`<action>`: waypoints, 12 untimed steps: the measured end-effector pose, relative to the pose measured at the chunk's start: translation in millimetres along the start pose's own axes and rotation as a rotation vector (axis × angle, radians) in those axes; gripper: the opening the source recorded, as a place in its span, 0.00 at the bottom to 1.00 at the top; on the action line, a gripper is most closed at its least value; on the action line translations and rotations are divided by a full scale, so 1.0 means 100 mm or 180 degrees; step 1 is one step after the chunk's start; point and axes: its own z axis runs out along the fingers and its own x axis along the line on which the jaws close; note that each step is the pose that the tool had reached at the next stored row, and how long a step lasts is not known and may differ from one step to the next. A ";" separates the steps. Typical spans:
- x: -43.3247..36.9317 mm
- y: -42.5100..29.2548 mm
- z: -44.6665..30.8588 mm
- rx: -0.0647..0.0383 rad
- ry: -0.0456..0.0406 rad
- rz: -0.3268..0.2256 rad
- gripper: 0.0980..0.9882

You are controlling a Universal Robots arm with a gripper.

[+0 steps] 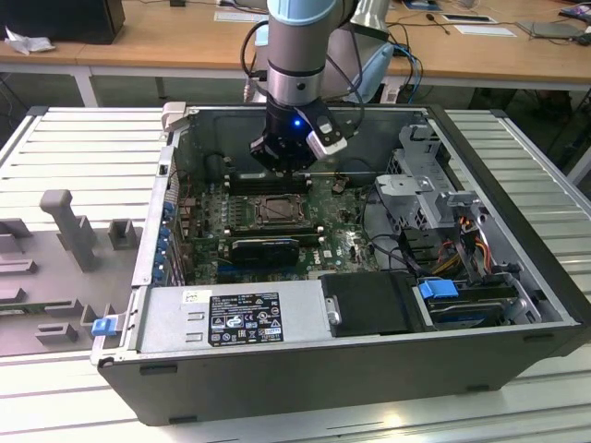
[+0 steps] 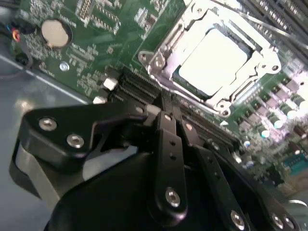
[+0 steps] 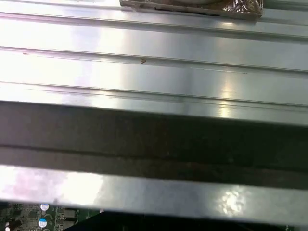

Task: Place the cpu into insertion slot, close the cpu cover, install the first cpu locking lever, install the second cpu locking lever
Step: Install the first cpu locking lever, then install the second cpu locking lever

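My end effector (image 2: 166,113), fingers pressed together, hovers beside the insertion slot (image 2: 219,57); cpu (image 2: 216,60) seated, cpu cover (image 2: 161,57) closed.

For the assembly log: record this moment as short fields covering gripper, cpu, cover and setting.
gripper: above the green circuit board, beside the socket, holding nothing
cpu: seated in the insertion slot, pale face up
cpu cover: lying around the chip
setting: open computer case on a ribbed metal table
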 end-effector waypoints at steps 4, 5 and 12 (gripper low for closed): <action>0.003 -0.027 -0.002 0.0000 0.0000 0.0001 0.01; 0.003 -0.035 -0.003 0.0000 0.0000 0.0000 0.01; 0.006 -0.070 -0.019 0.0001 0.0000 0.0001 0.01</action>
